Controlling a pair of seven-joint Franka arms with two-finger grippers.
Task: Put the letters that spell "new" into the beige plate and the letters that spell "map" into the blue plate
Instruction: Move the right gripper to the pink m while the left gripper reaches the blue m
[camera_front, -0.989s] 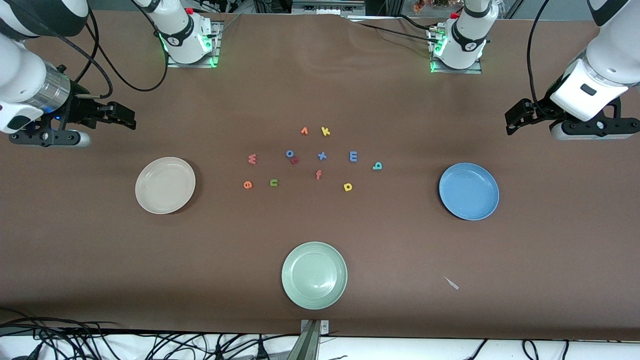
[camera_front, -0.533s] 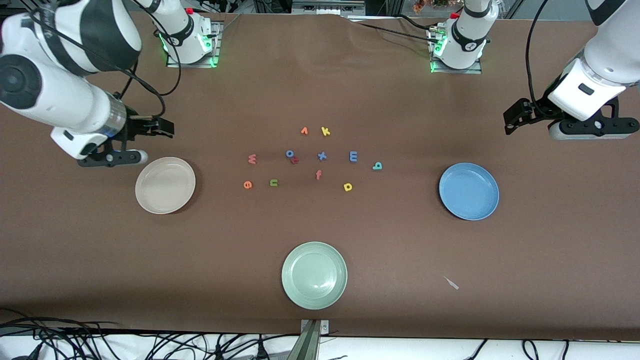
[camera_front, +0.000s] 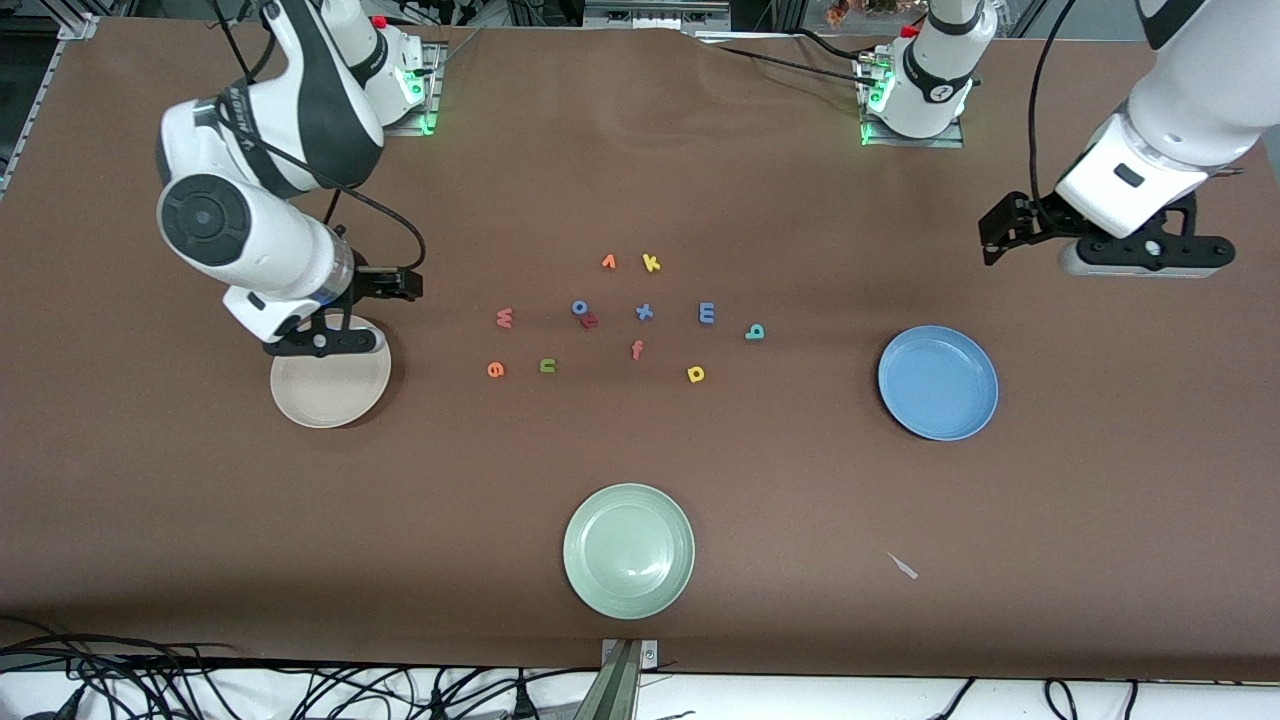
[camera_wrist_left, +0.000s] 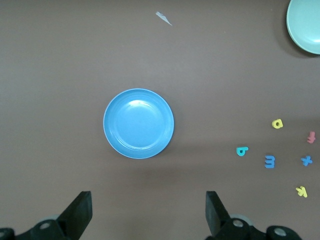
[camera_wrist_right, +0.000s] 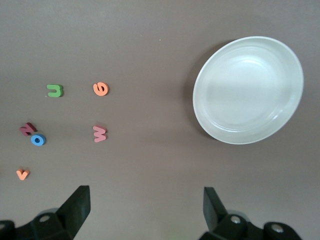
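Letters for both words lie loose on the desk at centre frame. Note the right pincer (camera_front: 405, 287), fingers apart and empty, over the desk at the upper edge of the beige plate (camera_front: 330, 385), left of centre. Nearest it you find the "w" (camera_front: 504, 318), "e" (camera_front: 495, 369) and "n" (camera_front: 547, 365). Note the left pincer (camera_front: 1000, 235), also apart and empty, at the upper right, above the blue plate (camera_front: 938, 383). Toward that plate lie the "m" (camera_front: 706, 313), "a" (camera_front: 755, 332) and "p" (camera_front: 696, 374).
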